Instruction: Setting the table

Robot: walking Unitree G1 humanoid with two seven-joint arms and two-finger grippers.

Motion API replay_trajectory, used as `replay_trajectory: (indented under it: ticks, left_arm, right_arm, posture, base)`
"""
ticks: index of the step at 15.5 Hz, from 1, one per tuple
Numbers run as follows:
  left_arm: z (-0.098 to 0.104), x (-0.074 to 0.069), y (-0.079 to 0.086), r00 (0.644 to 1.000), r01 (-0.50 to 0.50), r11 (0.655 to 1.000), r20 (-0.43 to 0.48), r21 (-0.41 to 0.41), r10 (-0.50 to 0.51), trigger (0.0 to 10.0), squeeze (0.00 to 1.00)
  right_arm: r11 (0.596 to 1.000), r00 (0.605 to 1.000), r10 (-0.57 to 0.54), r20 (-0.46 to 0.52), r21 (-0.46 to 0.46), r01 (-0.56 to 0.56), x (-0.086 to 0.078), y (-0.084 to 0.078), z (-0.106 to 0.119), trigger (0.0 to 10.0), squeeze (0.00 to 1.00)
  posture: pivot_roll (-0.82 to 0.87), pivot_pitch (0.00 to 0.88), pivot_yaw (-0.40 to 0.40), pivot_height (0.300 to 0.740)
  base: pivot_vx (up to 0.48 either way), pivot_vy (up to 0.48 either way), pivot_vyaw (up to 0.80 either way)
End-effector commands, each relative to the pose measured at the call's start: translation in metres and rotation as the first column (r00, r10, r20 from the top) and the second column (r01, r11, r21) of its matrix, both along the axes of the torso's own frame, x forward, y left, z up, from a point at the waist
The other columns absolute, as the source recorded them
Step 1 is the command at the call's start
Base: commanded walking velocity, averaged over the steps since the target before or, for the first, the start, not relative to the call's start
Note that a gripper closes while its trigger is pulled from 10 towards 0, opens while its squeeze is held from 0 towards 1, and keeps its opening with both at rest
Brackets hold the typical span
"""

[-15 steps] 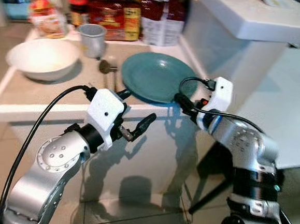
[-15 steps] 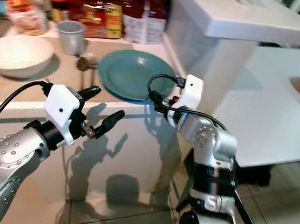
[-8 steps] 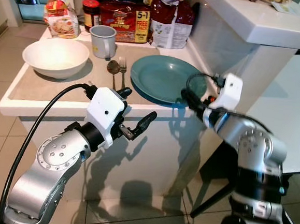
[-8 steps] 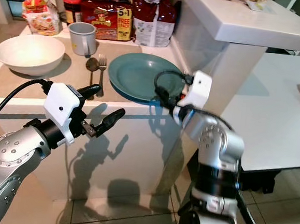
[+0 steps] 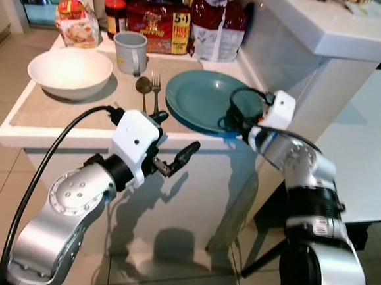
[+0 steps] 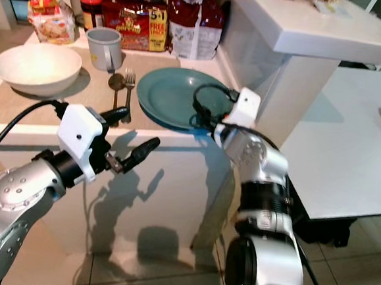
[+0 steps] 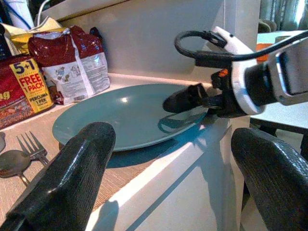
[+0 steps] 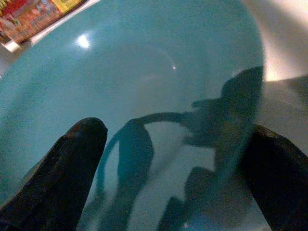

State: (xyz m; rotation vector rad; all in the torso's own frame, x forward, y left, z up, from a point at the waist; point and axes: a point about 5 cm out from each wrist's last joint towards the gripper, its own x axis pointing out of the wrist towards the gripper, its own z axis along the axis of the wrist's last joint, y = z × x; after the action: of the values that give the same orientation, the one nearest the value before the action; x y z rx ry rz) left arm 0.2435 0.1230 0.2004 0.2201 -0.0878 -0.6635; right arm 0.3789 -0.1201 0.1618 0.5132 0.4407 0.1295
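Teal plate lying flat at the counter's near edge, beside a fork and spoon. Right gripper poised over the plate's near rim, fingers spread to either side of it. Left gripper held before the counter front, fingers likewise spread and empty.

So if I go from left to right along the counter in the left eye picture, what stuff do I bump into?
White bowl → grey cup → spoon → fork → teal plate → right gripper at the plate's near right rim.
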Motion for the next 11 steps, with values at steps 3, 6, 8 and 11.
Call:
replay_trajectory:
  ticks: [3, 6, 8, 11]
  left_arm:
    - [0.003, 0.001, -0.005, 1.000, 0.028, 1.000, 0.006, -0.006, -0.028, 10.0, 0.00]
    - [0.003, 0.000, -0.005, 0.999, 0.042, 0.999, -0.003, -0.015, -0.042, 10.0, 0.00]
    - [0.003, 0.001, -0.005, 0.999, 0.028, 0.999, -0.020, -0.045, -0.029, 10.0, 0.00]
    - [0.003, 0.000, -0.007, 0.999, -0.017, 0.992, -0.051, -0.124, 0.010, 10.0, 0.00]
  right_arm:
    - [0.993, 0.997, -0.031, 0.072, 0.112, 0.023, 0.013, -0.004, 0.009, 3.7, 0.00]
    - [0.995, 0.998, -0.024, 0.066, 0.098, 0.017, 0.015, -0.007, 0.007, 0.0, 0.00]
    - [0.996, 0.996, -0.012, 0.085, 0.093, 0.004, 0.014, -0.007, 0.006, 0.0, 0.00]
    - [0.994, 0.997, -0.012, 0.080, 0.111, 0.003, 0.010, -0.006, -0.001, 0.0, 0.00]
  posture:
    - [0.05, 0.000, -0.088, 0.740]
    - [0.04, 0.005, -0.082, 0.740]
    - [0.04, 0.019, -0.082, 0.740]
    - [0.06, 0.025, -0.073, 0.740]
  base:
    - [0.000, 0.000, 0.00]
    - [0.000, 0.000, 0.00]
    - [0.000, 0.000, 0.00]
    - [0.000, 0.000, 0.00]
